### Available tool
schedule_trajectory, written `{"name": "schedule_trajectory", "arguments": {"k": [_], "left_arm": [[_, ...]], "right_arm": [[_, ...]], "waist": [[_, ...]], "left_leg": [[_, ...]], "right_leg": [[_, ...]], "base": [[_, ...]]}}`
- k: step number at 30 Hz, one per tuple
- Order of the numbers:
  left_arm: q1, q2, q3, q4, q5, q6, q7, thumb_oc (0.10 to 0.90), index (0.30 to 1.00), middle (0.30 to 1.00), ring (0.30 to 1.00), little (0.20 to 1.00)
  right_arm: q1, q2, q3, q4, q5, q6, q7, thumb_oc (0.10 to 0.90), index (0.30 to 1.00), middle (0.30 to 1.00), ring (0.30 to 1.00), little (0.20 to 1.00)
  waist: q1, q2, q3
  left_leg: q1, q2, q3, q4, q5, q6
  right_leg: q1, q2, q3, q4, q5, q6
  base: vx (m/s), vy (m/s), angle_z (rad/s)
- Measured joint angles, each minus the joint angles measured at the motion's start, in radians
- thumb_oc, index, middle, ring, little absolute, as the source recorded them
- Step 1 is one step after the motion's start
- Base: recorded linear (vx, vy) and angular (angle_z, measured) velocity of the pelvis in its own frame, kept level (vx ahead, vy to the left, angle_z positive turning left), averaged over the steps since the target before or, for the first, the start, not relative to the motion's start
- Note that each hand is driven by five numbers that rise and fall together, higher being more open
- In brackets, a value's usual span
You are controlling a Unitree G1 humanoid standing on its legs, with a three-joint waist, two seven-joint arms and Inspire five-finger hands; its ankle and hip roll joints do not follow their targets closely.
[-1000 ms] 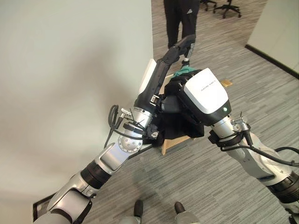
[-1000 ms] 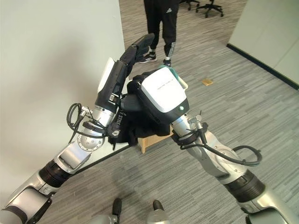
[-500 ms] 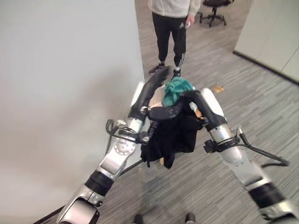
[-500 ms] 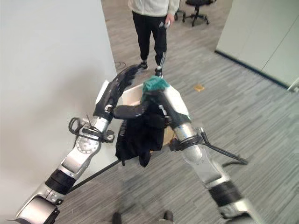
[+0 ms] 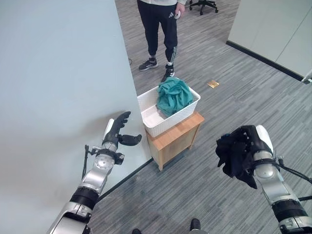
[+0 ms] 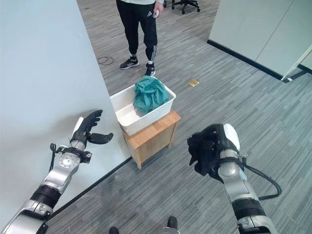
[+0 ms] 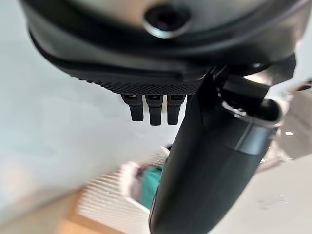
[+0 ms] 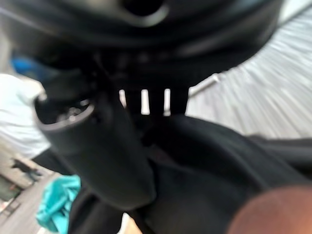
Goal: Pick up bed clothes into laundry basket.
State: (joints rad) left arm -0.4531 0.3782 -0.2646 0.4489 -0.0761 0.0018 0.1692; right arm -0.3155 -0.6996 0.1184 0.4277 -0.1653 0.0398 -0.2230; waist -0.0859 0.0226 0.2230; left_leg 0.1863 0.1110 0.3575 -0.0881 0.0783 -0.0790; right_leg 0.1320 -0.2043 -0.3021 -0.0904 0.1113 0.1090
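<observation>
No writing could be made out on any of the things. The right hand (image 5: pixel 251 146) was raised over the floor (image 5: pixel 204 195) to the right of the stand (image 5: pixel 174 137), its fingers curled round a black garment (image 5: pixel 235 156) that hung bunched from it, well apart from the basket (image 5: pixel 165 113). The right wrist view showed what the head views could not: the thumb and fingers (image 8: pixel 146 105) closed into the black cloth, with a blur of the teal cloth (image 8: pixel 56 202) far beyond. The white basket stood on the wooden stand's top, close to the white wall (image 5: pixel 58 73), and a teal garment (image 5: pixel 173 96) lay heaped in its right half, rising above the rim. The left hand (image 5: pixel 116 133) was held up to the left of the basket, beside the wall, its fingers straight and spread and its thumb stuck out toward the stand, holding nothing; its wrist view showed the thumb (image 7: pixel 209 165) and a row of fingertips, with the basket and teal cloth blurred past them. A person (image 5: pixel 158 24) in dark trousers stood on the floor beyond the basket.
</observation>
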Motion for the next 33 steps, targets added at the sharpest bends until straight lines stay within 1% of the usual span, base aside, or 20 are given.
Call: {"name": "schedule_trajectory", "arguments": {"k": [2, 3, 7, 8, 11, 12, 13, 14, 17, 19, 20, 22, 23, 24, 28, 29, 30, 31, 32, 33], "left_arm": [[-0.010, 0.021, 0.001, -0.008, -0.002, -0.012, 0.009, 0.800, 0.900, 0.900, 0.900, 0.900], [-0.015, 0.027, 0.001, -0.007, -0.002, -0.009, 0.014, 0.800, 0.900, 0.900, 0.900, 0.900], [-0.031, 0.001, -0.002, 0.003, -0.003, -0.018, 0.017, 0.800, 0.900, 0.900, 0.900, 0.900], [-0.026, 0.002, 0.017, 0.018, -0.004, -0.014, 0.022, 0.800, 0.900, 0.900, 0.900, 0.900], [0.011, 0.008, 0.050, 0.005, -0.005, 0.003, 0.041, 0.800, 0.900, 0.900, 0.900, 0.900], [0.044, 0.015, 0.064, -0.018, -0.006, 0.003, 0.060, 0.800, 0.900, 0.900, 0.900, 0.900], [0.059, 0.018, 0.068, -0.037, -0.007, 0.003, 0.061, 0.800, 0.900, 0.900, 0.900, 0.900], [0.075, 0.018, 0.068, -0.072, -0.011, 0.001, 0.063, 0.800, 0.900, 0.900, 0.900, 0.900], [0.082, 0.012, 0.054, -0.104, -0.028, -0.003, 0.064, 0.800, 0.900, 0.900, 0.900, 0.900], [0.083, 0.008, 0.040, -0.106, -0.041, -0.004, 0.067, 0.800, 0.900, 0.900, 0.900, 0.900], [0.083, 0.001, 0.029, -0.105, -0.041, -0.007, 0.070, 0.800, 0.900, 0.900, 0.900, 0.900], [0.082, -0.003, 0.005, -0.109, -0.043, -0.009, 0.070, 0.800, 0.900, 0.900, 0.900, 0.900], [0.082, -0.009, -0.008, -0.109, -0.045, -0.009, 0.070, 0.800, 0.900, 0.900, 0.900, 0.900], [0.082, -0.019, -0.007, -0.103, -0.051, -0.009, 0.071, 0.800, 0.900, 0.900, 0.900, 0.900], [0.082, -0.010, 0.010, -0.120, -0.072, -0.007, 0.082, 0.800, 0.900, 0.900, 0.900, 0.900], [0.082, -0.009, 0.018, -0.121, -0.074, -0.007, 0.084, 0.800, 0.900, 0.900, 0.900, 0.900], [0.078, -0.003, 0.024, -0.121, -0.085, -0.007, 0.081, 0.800, 0.900, 0.900, 0.900, 0.900], [0.049, 0.035, 0.011, -0.144, -0.103, -0.009, 0.062, 0.800, 0.900, 0.900, 0.900, 0.900], [0.050, 0.055, 0.038, -0.146, -0.116, -0.023, 0.076, 0.800, 0.900, 0.900, 0.900, 0.900], [0.033, 0.063, 0.059, -0.134, -0.136, -0.031, 0.113, 0.800, 0.900, 0.900, 0.900, 0.900]], "right_arm": [[-0.104, -0.006, 0.074, -0.004, -0.034, 0.000, -0.003, 0.400, 0.300, 0.300, 0.300, 0.300], [-0.178, -0.014, 0.128, 0.006, -0.053, 0.000, -0.004, 0.400, 0.300, 0.300, 0.300, 0.300], [-0.303, -0.046, 0.173, 0.053, -0.067, 0.001, -0.017, 0.400, 0.300, 0.300, 0.300, 0.300], [-0.339, -0.028, 0.190, 0.075, -0.069, 0.002, -0.024, 0.400, 0.300, 0.300, 0.300, 0.300], [-0.352, -0.017, 0.188, 0.028, -0.092, -0.004, -0.026, 0.400, 0.300, 0.300, 0.300, 0.300], [-0.353, -0.017, 0.199, -0.016, -0.112, -0.003, -0.029, 0.400, 0.300, 0.300, 0.300, 0.300], [-0.353, -0.019, 0.200, -0.035, -0.117, -0.003, -0.031, 0.400, 0.300, 0.300, 0.300, 0.300], [-0.355, -0.022, 0.196, -0.056, -0.132, -0.003, -0.042, 0.400, 0.300, 0.300, 0.300, 0.300], [-0.351, -0.014, 0.196, -0.062, -0.154, 0.002, -0.051, 0.400, 0.300, 0.300, 0.300, 0.300], [-0.342, 0.008, 0.201, -0.061, -0.177, 0.007, -0.052, 0.400, 0.300, 0.300, 0.300, 0.300], [-0.333, 0.024, 0.206, -0.060, -0.191, 0.015, -0.056, 0.400, 0.300, 0.300, 0.300, 0.300], [-0.325, 0.042, 0.219, -0.059, -0.221, 0.023, -0.056, 0.400, 0.300, 0.300, 0.300, 0.300], [-0.320, 0.046, 0.233, -0.059, -0.229, 0.027, -0.053, 0.400, 0.300, 0.300, 0.300, 0.300], [-0.313, 0.061, 0.239, -0.061, -0.249, 0.033, -0.050, 0.400, 0.300, 0.300, 0.300, 0.300], [-0.307, 0.078, 0.249, -0.121, -0.309, 0.037, -0.044, 0.400, 0.300, 0.300, 0.300, 0.300], [-0.309, 0.072, 0.262, -0.128, -0.331, 0.037, -0.045, 0.400, 0.300, 0.300, 0.300, 0.300], [-0.318, 0.043, 0.270, -0.142, -0.316, 0.039, -0.026, 0.400, 0.300, 0.300, 0.300, 0.300], [-0.381, -0.171, 0.352, -0.222, -0.242, 0.025, 0.050, 0.400, 0.300, 0.300, 0.300, 0.300], [-0.603, -0.287, 0.567, -0.167, -0.216, 0.020, 0.051, 0.400, 0.300, 0.300, 0.300, 0.300], [-0.737, -0.311, 0.526, -0.106, -0.177, 0.023, 0.044, 0.400, 0.300, 0.300, 0.300, 0.300]], "waist": [[0.019, 0.004, 0.010], [0.042, -0.005, 0.016], [0.063, -0.003, 0.018], [0.095, -0.011, 0.030], [0.138, -0.006, 0.043], [0.156, 0.002, 0.051], [0.151, 0.000, 0.052], [0.157, -0.011, 0.060], [0.181, -0.026, 0.091], [0.178, -0.017, 0.097], [0.178, -0.010, 0.099], [0.181, 0.012, 0.101], [0.180, 0.042, 0.102], [0.180, 0.065, 0.103], [0.206, 0.061, 0.100], [0.214, 0.064, 0.098], [0.224, 0.053, 0.096], [0.240, 0.038, 0.109], [0.211, 0.057, 0.126], [0.198, 0.045, 0.143]], "left_leg": [[0.015, 0.029, 0.063, 0.000, -0.006, -0.008], [0.037, 0.036, 0.101, 0.000, -0.009, -0.013], [0.052, 0.109, 0.120, 0.045, -0.032, -0.059], [0.048, 0.151, 0.130, 0.143, -0.064, -0.087], [-0.009, 0.254, 0.118, 0.452, -0.092, -0.076], [-0.051, 0.283, 0.060, 0.542, -0.113, -0.086], [-0.074, 0.275, 0.031, 0.542, -0.120, -0.100], [-0.117, 0.217, -0.049, 0.506, -0.147, -0.113], [-0.161, 0.078, -0.082, 0.277, -0.133, -0.090], [-0.182, -0.009, -0.140, 0.138, -0.068, -0.046], [-0.209, -0.066, -0.192, 0.071, -0.034, -0.047], [-0.249, -0.089, -0.167, 0.043, 0.009, -0.041], [-0.256, -0.069, -0.125, 0.049, 0.008, -0.032], [-0.246, -0.046, -0.074, 0.060, 0.049, 0.043], [-0.207, -0.122, -0.064, 0.024, 0.052, 0.071], [-0.183, -0.137, -0.065, 0.019, 0.070, 0.121], [-0.163, -0.151, -0.089, 0.021, 0.068, 0.144], [-0.179, -0.182, -0.147, 0.057, 0.056, 0.171], [-0.182, -0.170, -0.158, 0.073, 0.056, 0.201], [-0.135, -0.147, -0.153, 0.042, 0.067, 0.197]], "right_leg": [[-0.042, 0.013, -0.146, 0.022, 0.012, -0.001], [-0.037, 0.023, -0.309, -0.002, 0.022, -0.044], [-0.018, 0.092, -0.323, 0.004, -0.026, -0.077], [-0.014, 0.096, -0.317, 0.027, -0.051, -0.099], [0.038, 0.143, -0.252, 0.028, -0.080, -0.136], [0.069, 0.157, -0.205, 0.022, -0.074, -0.154], [0.072, 0.157, -0.197, 0.019, -0.083, -0.160], [0.071, 0.151, -0.148, 0.007, -0.093, -0.178], [0.084, 0.127, -0.096, -0.001, -0.083, -0.168], [0.092, 0.128, -0.074, -0.001, -0.080, -0.151], [0.100, 0.130, -0.051, -0.008, -0.108, -0.150], [0.117, 0.144, -0.045, -0.008, -0.117, -0.133], [0.137, 0.168, -0.040, -0.008, -0.126, -0.119], [0.167, 0.179, -0.035, -0.009, -0.150, -0.108], [0.188, 0.117, -0.036, -0.001, -0.169, -0.064], [0.204, 0.100, -0.062, 0.027, -0.174, -0.035], [0.206, 0.077, -0.067, 0.072, -0.196, 0.001], [0.159, 0.044, -0.085, 0.219, -0.268, 0.047], [0.063, 0.012, -0.069, 0.430, -0.296, 0.067], [-0.081, -0.006, 0.030, 0.712, -0.301, 0.076]], "base": [[-0.05, -0.282, -0.83], [0.05, -0.417, -0.92], [0.08, -0.322, -0.26], [0.14, -0.274, -0.88], [0.16, -0.213, -0.67], [0.08, -0.070, -0.67], [0.13, -0.078, -0.69], [0.09, -0.005, -0.75], [0.15, 0.016, -0.72], [0.28, 0.021, -0.67], [0.31, 0.020, -0.63], [0.19, 0.050, -0.32], [0.32, 0.078, -0.09], [0.28, 0.060, -0.09], [0.21, 0.016, -0.07], [0.21, -0.002, 0.15], [0.14, 0.011, 0.33], [0.01, 0.061, 0.38], [-0.02, 0.029, 0.41], [-0.03, -0.042, 0.21]]}}
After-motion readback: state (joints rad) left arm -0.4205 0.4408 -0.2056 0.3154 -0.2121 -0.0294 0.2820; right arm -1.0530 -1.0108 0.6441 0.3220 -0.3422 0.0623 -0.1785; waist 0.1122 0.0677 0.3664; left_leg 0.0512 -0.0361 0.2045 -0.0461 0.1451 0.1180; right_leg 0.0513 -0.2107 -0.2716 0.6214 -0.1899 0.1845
